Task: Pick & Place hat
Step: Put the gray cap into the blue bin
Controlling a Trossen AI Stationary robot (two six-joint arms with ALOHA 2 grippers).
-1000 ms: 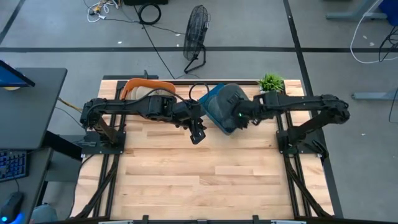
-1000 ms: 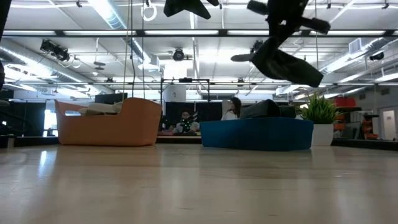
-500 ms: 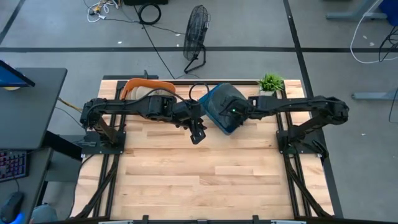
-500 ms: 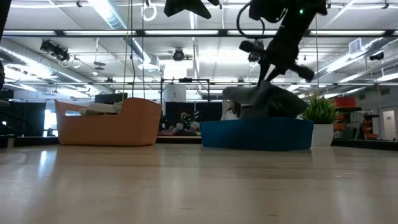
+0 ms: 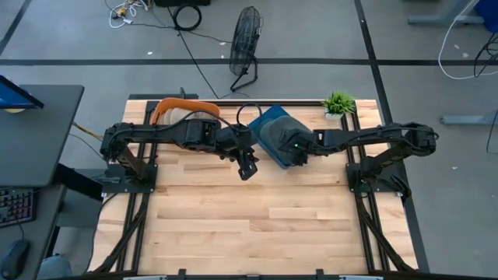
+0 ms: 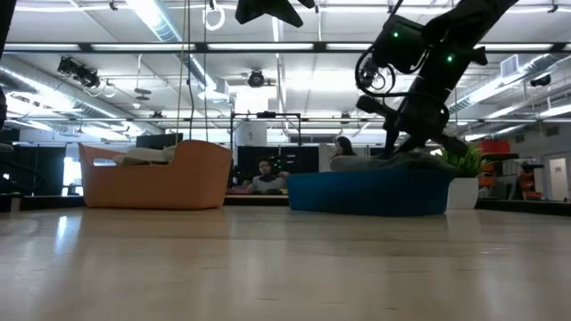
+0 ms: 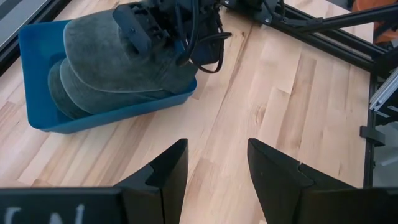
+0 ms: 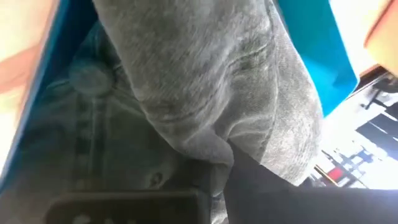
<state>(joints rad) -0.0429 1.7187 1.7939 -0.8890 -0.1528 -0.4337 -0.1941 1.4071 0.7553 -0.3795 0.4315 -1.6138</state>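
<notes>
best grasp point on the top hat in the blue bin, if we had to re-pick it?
Probably the crown edge of the top grey hat, coming from above. It lies on another hat in the shallow blue bin, whose walls block a side approach, and its soft fabric bunches enough to pinch. The right gripper is already down on it; the left gripper hangs open over bare table.

The left gripper (image 7: 214,163) hangs above the light wooden table (image 7: 273,93), fingers spread. Beyond it, grey fabric hats (image 7: 118,59) fill a blue rectangular plastic tray (image 7: 118,112). The right gripper (image 7: 158,22) rests on the top hat.
</notes>
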